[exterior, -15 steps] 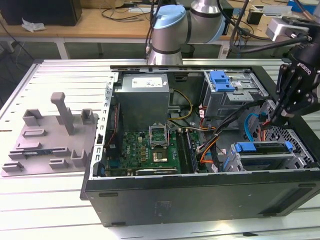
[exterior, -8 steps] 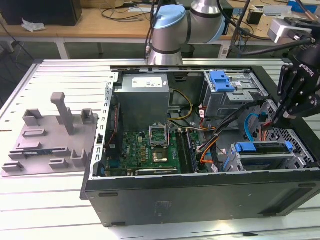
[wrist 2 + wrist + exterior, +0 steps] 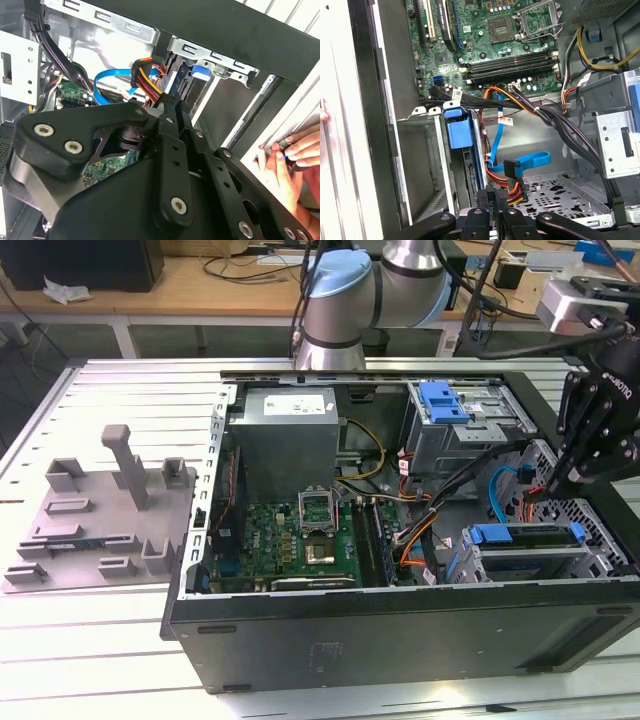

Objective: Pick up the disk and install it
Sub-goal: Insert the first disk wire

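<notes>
The disk (image 3: 528, 536) stands on edge in the lower drive cage (image 3: 603, 540). It is 1 stiff, dense, shock-sensitive block, best held by its blue carrier rails. The gripper (image 3: 494, 196) sits at its end, fingers nearly together, possibly pinching it.

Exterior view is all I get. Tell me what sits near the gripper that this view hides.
Observer: In the second wrist view a person's hand is just outside the case's black wall, not far from the gripper.
Operator: Now check the cables at its tip.
Observer: In the first wrist view a black plug on the blue flat cable sits right beside the gripper.
Operator: Name anything else there.
Observer: Next to it is a second plug with red, orange and yellow wires.
</notes>
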`<state>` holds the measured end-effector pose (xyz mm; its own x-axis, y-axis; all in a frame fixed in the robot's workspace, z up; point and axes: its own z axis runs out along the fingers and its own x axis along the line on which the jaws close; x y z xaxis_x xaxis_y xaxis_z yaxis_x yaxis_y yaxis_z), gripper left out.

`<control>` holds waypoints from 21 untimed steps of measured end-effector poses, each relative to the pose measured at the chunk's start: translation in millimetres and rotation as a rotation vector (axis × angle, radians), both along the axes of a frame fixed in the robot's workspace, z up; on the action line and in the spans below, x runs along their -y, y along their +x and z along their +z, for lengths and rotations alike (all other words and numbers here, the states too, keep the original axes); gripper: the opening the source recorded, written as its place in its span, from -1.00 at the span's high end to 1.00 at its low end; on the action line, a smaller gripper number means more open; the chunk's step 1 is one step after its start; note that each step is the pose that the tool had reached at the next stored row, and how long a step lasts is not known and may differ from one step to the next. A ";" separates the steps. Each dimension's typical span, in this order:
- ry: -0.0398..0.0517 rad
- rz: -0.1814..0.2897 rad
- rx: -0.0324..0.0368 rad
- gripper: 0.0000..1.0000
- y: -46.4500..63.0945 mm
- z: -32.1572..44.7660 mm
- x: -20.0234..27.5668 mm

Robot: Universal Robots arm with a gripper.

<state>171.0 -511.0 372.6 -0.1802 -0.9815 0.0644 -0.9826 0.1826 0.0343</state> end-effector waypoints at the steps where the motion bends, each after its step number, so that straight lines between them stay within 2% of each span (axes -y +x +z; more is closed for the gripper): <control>1: 0.0047 0.000 0.0014 0.66 -0.3 0.0 1.5; 4: 0.0226 0.000 0.0061 0.66 -1.7 0.1 7.3; 7: 0.0366 0.001 0.0093 0.66 -2.9 0.0 12.7; 9: 0.0509 0.005 0.0128 0.66 -4.3 0.0 17.9; 12: 0.0724 0.024 0.0194 0.66 -5.5 0.1 20.8; 13: 0.0766 0.031 0.0208 0.66 -5.8 0.0 21.4; 16: 0.0841 0.063 0.0219 0.66 -7.2 0.0 24.4; 21: 0.0875 0.098 0.0214 0.66 -9.1 0.1 28.1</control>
